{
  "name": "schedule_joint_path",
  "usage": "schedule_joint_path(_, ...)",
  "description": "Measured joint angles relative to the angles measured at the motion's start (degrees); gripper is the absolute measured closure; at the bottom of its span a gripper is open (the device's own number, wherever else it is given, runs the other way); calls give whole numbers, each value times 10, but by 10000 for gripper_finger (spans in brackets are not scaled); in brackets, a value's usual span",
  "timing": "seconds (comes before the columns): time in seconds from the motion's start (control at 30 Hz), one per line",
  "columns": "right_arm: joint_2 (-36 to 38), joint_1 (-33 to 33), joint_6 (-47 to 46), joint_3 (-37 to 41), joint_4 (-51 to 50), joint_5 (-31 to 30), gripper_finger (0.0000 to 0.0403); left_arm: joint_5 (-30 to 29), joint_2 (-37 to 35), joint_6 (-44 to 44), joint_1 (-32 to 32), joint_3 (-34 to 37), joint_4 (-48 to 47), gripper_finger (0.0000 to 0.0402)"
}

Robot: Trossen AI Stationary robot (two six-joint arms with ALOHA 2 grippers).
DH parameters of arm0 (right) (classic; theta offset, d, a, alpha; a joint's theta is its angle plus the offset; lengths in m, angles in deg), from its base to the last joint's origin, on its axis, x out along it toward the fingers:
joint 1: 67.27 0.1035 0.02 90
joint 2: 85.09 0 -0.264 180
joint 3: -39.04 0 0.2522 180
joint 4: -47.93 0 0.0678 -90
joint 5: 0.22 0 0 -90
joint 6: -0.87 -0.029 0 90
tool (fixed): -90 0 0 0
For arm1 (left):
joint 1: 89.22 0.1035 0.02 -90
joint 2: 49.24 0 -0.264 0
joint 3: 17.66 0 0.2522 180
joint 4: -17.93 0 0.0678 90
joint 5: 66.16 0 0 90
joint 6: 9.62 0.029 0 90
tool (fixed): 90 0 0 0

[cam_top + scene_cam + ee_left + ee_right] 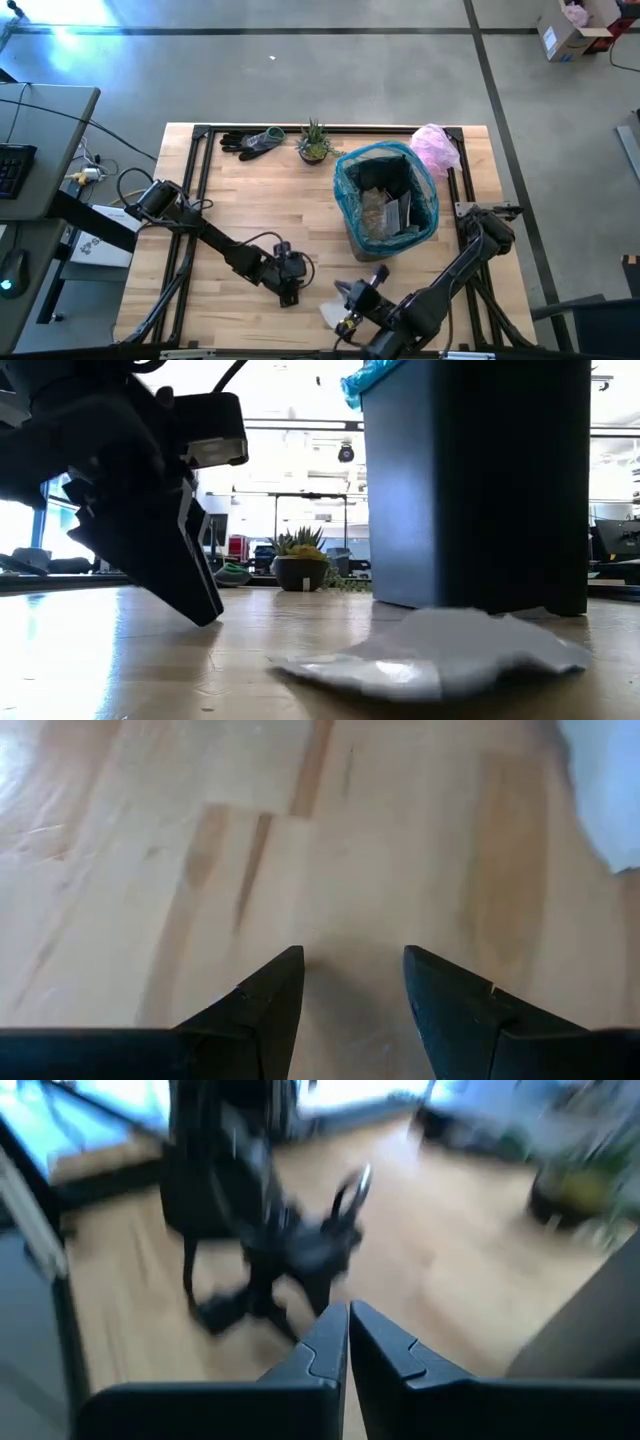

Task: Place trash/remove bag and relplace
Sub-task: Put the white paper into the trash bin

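Observation:
A dark bin (385, 200) stands right of the table's middle. The teal bag (350, 190) lines it, its top folded over the rim, and trash (385, 210) lies inside. A white paper scrap (330, 313) lies flat on the table near the front edge; it also fills the low view's foreground as the scrap (440, 655). My left gripper (292, 295) is open, slanting down just over bare wood (350, 970), left of the scrap. My right gripper (350, 292) is shut with nothing in it (348, 1330), raised above the scrap and facing the left arm.
Dark gloves (250, 142), a small potted plant (315, 142) and a pale pink bag (435, 148) lie along the far edge. A black frame rail (200, 160) borders the table. Bare wood lies between the left arm and the bin.

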Motion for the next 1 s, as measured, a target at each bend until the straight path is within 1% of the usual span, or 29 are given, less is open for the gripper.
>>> schedule_joint_path(0.1,0,-4,-20,8,-12,84,403,21,0,8,0,0,36,243)
schedule_joint_path(0.2,0,-3,-76,40,-14,126,395,43,0,34,0,0,107,243)
schedule_joint_path(0.3,-1,4,-143,92,-15,161,364,93,0,73,-1,0,192,243)
schedule_joint_path(0.4,-1,12,-199,156,24,188,315,159,0,102,-1,0,265,243)
schedule_joint_path(0.47,-1,16,-220,202,75,193,279,187,0,113,-1,0,289,243)
schedule_joint_path(0.57,-1,21,-222,269,176,189,229,195,0,125,-1,0,292,243)
schedule_joint_path(0.7,-1,20,-212,348,284,168,180,212,1,126,-1,0,299,243)
schedule_joint_path(0.77,-1,20,-213,381,317,155,167,223,9,125,-1,0,320,243)
schedule_joint_path(0.83,-1,20,-214,405,339,154,163,236,24,121,-1,0,344,243)
schedule_joint_path(0.9,-1,20,-208,427,370,154,164,241,43,111,-1,-1,364,243)
schedule_joint_path(1.0,0,21,-171,458,451,153,169,245,77,95,-1,-1,402,243)
